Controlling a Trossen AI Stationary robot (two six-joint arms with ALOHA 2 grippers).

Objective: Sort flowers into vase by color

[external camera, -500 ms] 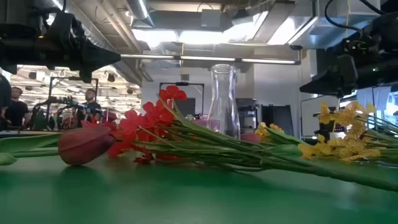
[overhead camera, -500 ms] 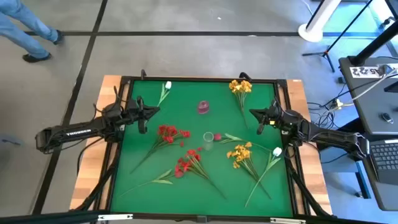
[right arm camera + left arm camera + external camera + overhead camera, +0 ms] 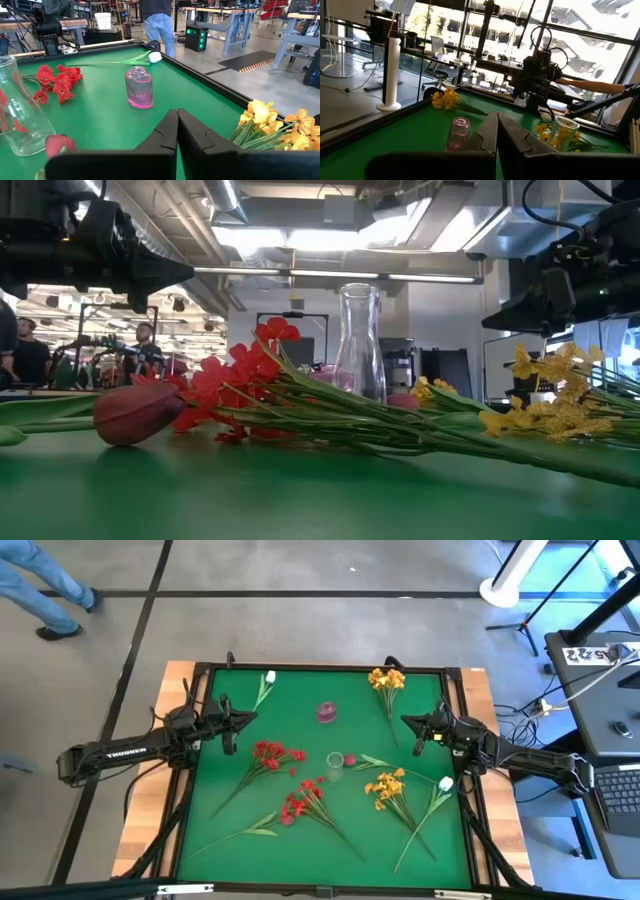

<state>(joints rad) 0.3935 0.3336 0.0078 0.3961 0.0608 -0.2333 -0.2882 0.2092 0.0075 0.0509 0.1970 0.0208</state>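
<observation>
Overhead, both pincers hang clenched and empty: the left pincer (image 3: 228, 727) near red flowers (image 3: 268, 752), the right pincer (image 3: 418, 730) near yellow flowers (image 3: 386, 679).

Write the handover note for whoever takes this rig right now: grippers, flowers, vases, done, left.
Left gripper: shut, empty, above the mat's left side.
Right gripper: shut, empty, above the right side.
Pink vase and clear vase: mid-mat, both empty.
Flowers all flat on the green mat: red sprays, yellow sprays, white buds, a loose red bud beside the clear vase.
Done: nothing sorted.
Left: every flower.
</observation>
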